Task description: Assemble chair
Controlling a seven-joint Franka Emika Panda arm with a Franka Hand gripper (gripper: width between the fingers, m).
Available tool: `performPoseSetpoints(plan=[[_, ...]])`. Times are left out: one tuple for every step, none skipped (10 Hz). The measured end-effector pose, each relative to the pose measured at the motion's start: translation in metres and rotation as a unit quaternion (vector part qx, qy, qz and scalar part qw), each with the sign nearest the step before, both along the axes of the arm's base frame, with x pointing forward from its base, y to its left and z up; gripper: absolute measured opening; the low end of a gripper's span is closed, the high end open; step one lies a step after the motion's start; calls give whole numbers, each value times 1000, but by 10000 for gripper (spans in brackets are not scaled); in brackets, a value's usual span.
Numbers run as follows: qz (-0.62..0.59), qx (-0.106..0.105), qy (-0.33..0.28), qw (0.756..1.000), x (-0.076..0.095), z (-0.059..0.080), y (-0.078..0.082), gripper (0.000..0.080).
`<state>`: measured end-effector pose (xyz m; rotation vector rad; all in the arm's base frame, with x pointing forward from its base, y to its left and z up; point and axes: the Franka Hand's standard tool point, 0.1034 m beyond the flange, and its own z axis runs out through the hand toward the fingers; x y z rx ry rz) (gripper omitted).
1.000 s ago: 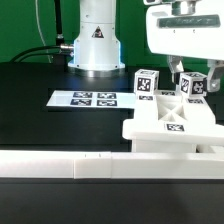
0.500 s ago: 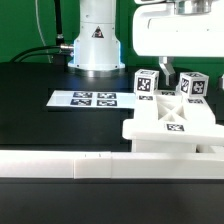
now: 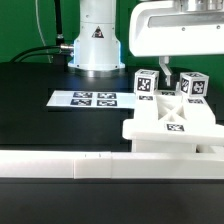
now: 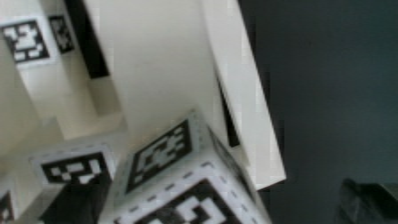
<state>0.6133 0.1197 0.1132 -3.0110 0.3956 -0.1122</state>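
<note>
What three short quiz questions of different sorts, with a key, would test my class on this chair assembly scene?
1. True or false: the pincer is clamped on one of the tagged cubes.
2. Multiple choice: in the exterior view, the marker board lies (A) on that view's left of the chair, (B) on top of the chair, (C) behind the robot base.
3. Fill in: the long white rail runs across the black table in ____ of the chair parts, nearest the camera.

Key: 1 false, it is open above the parts, holding nothing; 2 A; 3 front.
</note>
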Motion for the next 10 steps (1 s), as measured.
performPoseSetpoints(plan=[[45, -4, -7, 999, 0, -1, 2, 649], [67, -6, -11, 998, -2, -3, 5, 649], [92, -13, -13, 996, -4, -5, 4, 649], [130, -23, -15, 991, -5, -7, 3, 649], [157, -29, -16, 987, -5, -9, 1, 649], [167, -30, -17, 985, -5, -9, 0, 649], [165, -30, -17, 986, -5, -9, 0, 523], [164, -30, -17, 986, -5, -9, -1, 371], [164, -30, -17, 986, -5, -9, -1, 371], [156, -29, -16, 987, -5, -9, -1, 265]])
